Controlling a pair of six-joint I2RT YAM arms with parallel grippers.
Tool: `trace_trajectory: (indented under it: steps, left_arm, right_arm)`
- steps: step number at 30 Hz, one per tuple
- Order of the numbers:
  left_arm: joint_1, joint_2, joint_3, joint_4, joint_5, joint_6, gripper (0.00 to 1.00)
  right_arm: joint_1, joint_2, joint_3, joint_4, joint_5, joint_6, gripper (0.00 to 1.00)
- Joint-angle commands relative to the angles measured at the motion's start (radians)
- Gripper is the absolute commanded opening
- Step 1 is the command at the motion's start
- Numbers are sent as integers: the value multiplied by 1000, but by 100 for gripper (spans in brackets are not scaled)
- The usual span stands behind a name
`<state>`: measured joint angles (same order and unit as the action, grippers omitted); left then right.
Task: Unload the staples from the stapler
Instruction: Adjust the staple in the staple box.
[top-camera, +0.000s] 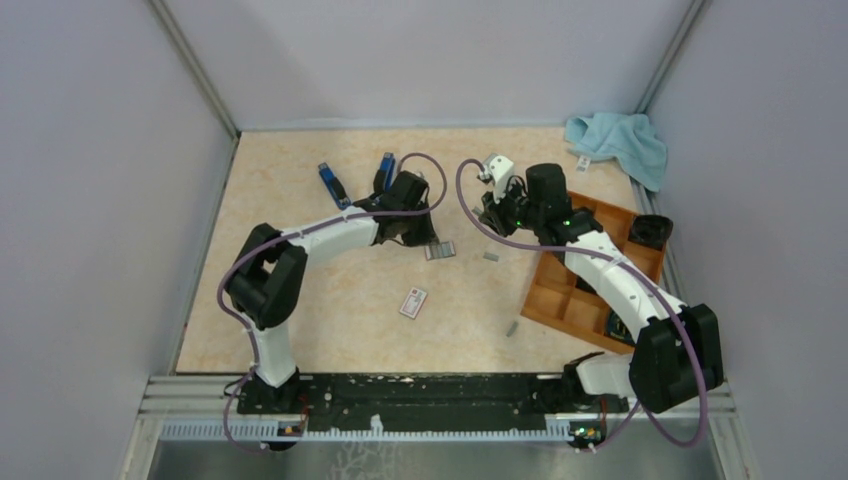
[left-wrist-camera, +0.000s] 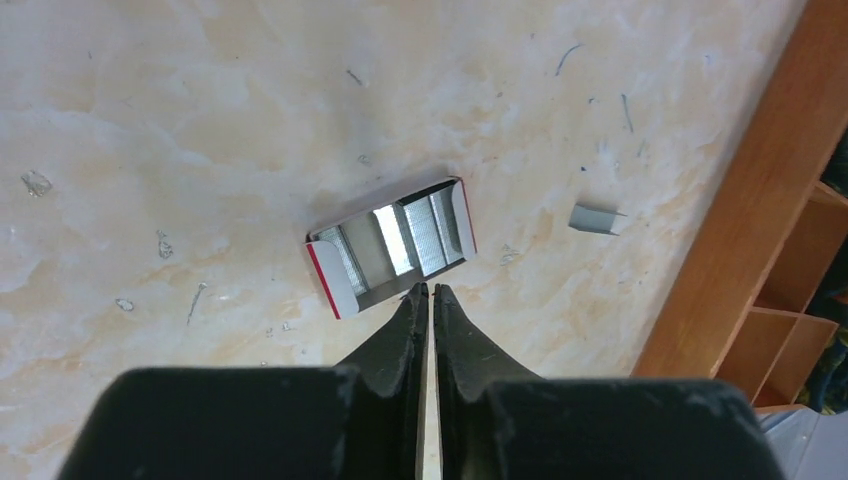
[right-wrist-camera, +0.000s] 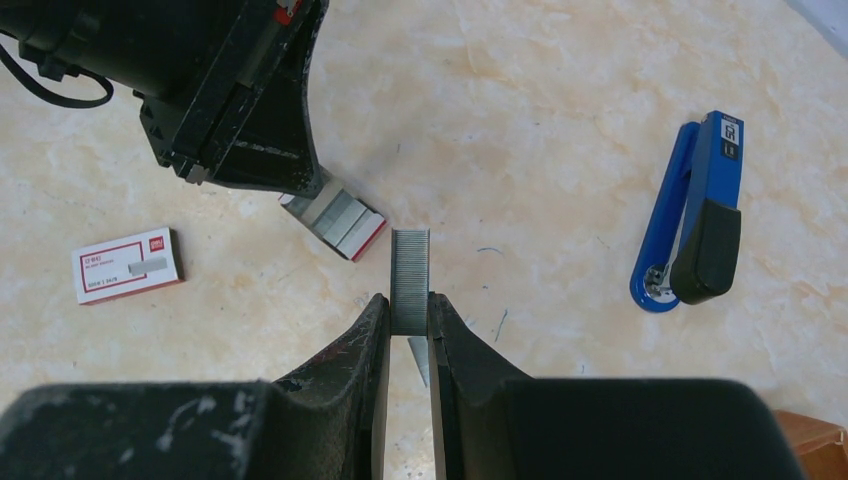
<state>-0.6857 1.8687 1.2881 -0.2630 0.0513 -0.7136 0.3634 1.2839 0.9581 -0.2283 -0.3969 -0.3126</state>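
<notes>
Staples (right-wrist-camera: 410, 262): one grey strip is clamped between the fingers of the right gripper (right-wrist-camera: 408, 305). The jaws are narrowly parted on its lower end and the rest projects beyond the tips, over the middle of the table (top-camera: 340, 330). A loose strip (left-wrist-camera: 597, 219) lies flat on the surface toward the wooden tray (left-wrist-camera: 740, 220). Left gripper (left-wrist-camera: 430, 292): fingers fully closed, holding nothing, tips just beside an open staple box (left-wrist-camera: 390, 250) containing more strips. Blue stapler (right-wrist-camera: 695, 215) lies well apart from both.
</notes>
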Motion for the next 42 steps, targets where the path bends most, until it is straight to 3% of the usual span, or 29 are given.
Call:
trace_trajectory:
  steps: [1, 12, 42]
  left_arm:
    - [-4, 29, 50, -51, -6, -12, 11]
    - [-8, 38, 6, 4, 1, -44, 21]
    - [-20, 90, 3, -11, -28, -59, 23]
  right_arm:
    - [-3, -28, 42, 34, -11, -3, 11]
    - [-3, -32, 43, 34, -8, -7, 11]
    - [-3, -35, 42, 35, -5, -11, 11]
